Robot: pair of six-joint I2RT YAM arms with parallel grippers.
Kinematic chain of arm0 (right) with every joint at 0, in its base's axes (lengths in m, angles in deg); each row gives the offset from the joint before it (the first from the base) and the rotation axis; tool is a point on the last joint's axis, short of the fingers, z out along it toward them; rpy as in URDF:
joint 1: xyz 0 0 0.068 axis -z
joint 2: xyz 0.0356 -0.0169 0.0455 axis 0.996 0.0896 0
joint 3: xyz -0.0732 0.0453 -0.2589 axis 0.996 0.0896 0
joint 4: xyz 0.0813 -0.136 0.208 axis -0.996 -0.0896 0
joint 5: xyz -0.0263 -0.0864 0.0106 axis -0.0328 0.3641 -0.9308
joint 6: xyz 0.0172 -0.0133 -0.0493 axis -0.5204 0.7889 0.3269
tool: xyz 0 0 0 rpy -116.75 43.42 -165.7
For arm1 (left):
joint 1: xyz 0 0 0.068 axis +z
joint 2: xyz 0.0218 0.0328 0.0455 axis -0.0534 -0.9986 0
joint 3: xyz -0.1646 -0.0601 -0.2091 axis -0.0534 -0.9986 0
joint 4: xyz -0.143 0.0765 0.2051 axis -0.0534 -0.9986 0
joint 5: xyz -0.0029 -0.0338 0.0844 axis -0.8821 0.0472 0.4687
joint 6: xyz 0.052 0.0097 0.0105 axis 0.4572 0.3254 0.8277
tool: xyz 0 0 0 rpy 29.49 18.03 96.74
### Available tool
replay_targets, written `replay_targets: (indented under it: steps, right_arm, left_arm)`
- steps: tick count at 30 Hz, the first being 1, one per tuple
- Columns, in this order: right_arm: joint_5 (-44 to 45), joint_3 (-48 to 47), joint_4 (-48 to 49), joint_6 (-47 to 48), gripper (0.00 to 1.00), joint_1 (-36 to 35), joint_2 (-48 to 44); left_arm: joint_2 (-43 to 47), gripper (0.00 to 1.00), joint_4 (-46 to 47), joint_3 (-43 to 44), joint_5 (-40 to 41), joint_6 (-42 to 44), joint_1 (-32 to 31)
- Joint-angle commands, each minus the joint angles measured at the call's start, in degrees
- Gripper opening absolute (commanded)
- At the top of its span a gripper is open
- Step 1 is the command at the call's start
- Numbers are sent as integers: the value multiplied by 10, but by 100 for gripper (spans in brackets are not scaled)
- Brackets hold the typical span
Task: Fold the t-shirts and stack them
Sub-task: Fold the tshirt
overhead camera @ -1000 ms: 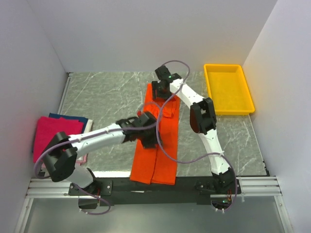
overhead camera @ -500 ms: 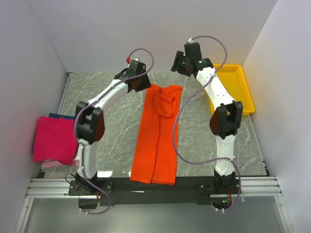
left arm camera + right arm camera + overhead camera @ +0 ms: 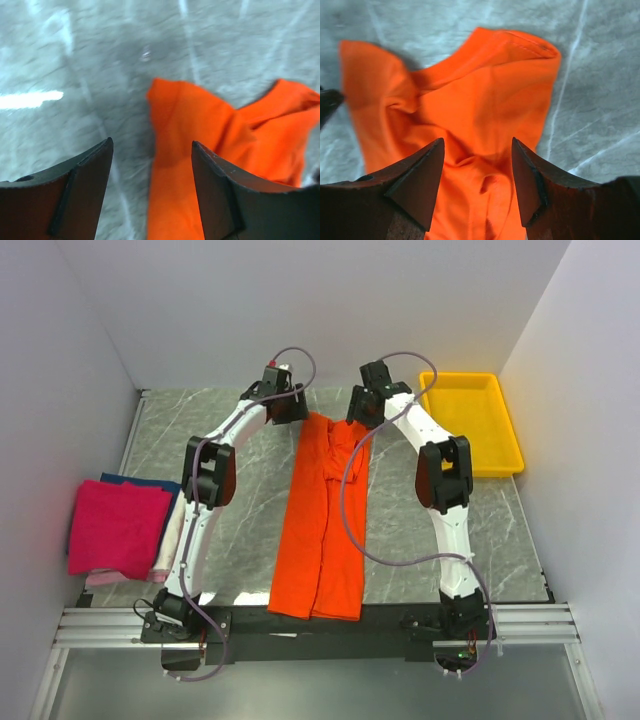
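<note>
A bright orange t-shirt lies folded lengthwise in a long strip from the table's near edge to its far middle. Its far end is rumpled. My left gripper is open and empty just over the shirt's far left corner. My right gripper is open and empty over the far right corner. A magenta-pink folded shirt lies on top of a dark blue one and a pale one at the left.
A yellow plastic tray stands at the back right. White walls close in the left, back and right sides. The grey marble table shows on both sides of the orange strip.
The left arm swung from mid-shirt up to the far left corner. The left gripper has come down closer to the shirt's far end. The far end is still rumpled and about as wide as before.
</note>
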Motion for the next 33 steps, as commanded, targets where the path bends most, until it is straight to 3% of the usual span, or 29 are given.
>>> replay_targets:
  steps: [1, 12, 17, 19, 23, 27, 29, 33]
  right_arm:
    - [16, -23, -3, 2, 63, 14, 9]
    - [23, -22, -11, 2, 61, 34, 44]
    - [3, -71, -40, 0, 61, 41, 83]
    - [-4, -73, -38, 1, 61, 42, 90]
    - [-27, -70, -29, 5, 53, 42, 93]
    - [-29, -60, -12, 3, 37, 42, 92]
    - [-21, -66, -11, -2, 24, 42, 93]
    - [3, -77, -23, -18, 8, 50, 94]
  left_arm:
    - [-20, 69, 29, 24, -61, 6, 0]
    - [-60, 57, 52, 32, -84, -15, 1]
    - [-75, 40, 74, 37, -108, -34, 3]
    - [-73, 26, 95, 31, -117, -50, 5]
    - [-56, 2, 148, -25, -130, -107, 30]
    - [-8, 0, 196, -94, -95, -129, 46]
    - [5, 0, 199, -113, -69, -127, 49]
    - [15, 0, 203, -123, -62, -133, 57]
